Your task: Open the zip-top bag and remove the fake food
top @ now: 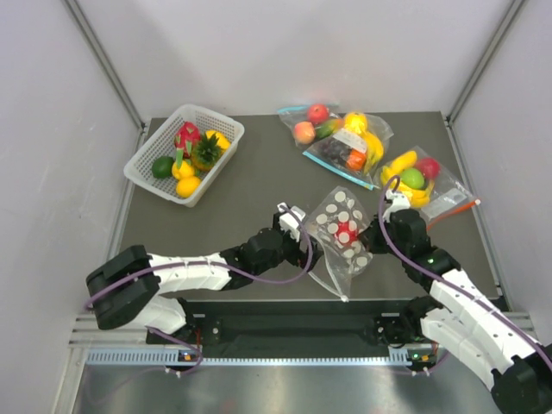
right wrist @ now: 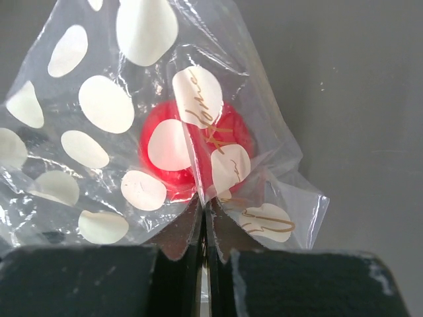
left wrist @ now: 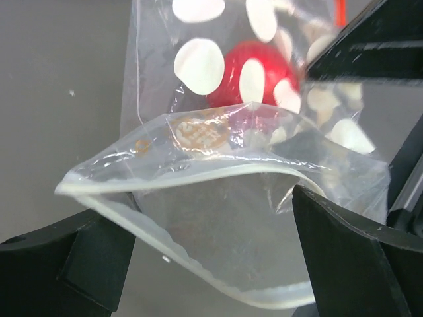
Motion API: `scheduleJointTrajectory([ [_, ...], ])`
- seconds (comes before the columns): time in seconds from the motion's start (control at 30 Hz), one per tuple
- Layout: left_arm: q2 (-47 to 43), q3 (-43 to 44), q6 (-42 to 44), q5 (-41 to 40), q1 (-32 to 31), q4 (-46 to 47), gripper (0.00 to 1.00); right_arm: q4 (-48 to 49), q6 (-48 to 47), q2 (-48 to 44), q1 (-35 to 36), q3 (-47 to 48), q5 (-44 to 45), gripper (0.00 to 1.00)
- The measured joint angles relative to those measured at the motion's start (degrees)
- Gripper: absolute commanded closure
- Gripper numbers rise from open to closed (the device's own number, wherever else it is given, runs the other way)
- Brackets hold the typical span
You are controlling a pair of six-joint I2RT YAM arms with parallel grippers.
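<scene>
Broadly, the dark table fills the space between pale walls, and both arms reach in from its near edge towards the middle. At the far left stands a white basket holding a pink dragon fruit, a pineapple, a green fruit and yellow pieces. Along the far right lie two undotted clear bags packed with toy fruit. One has a blue zip strip and the other a red-orange zip strip.

The zip-top bag with white dots sits between the two grippers at the near middle of the table. Its mouth gapes towards the left arm. In the left wrist view the bag shows its open rim curling across the frame. The left gripper stands wide, one finger on each side of that rim. I cannot tell whether either finger touches the plastic.

The right gripper is clamped tight on a fold of the bag at the opposite end, with film bunching up from between its fingers.

Inside the dotted bag rests one small red piece, seen behind the dots, and it also shows from above.
</scene>
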Motion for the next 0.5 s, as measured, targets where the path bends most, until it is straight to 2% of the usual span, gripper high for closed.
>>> scheduleJointTrajectory([
  [0.3,0.9,-2.4,0.0,-1.1,-2.1,-6.4,0.01,-0.9,2.0,-0.8,0.0,0.0,1.9,1.00],
  [0.5,-3.0,-5.7,0.5,0.6,-5.2,-7.9,0.01,-0.8,3.2,0.3,0.0,0.0,4.5,1.00],
])
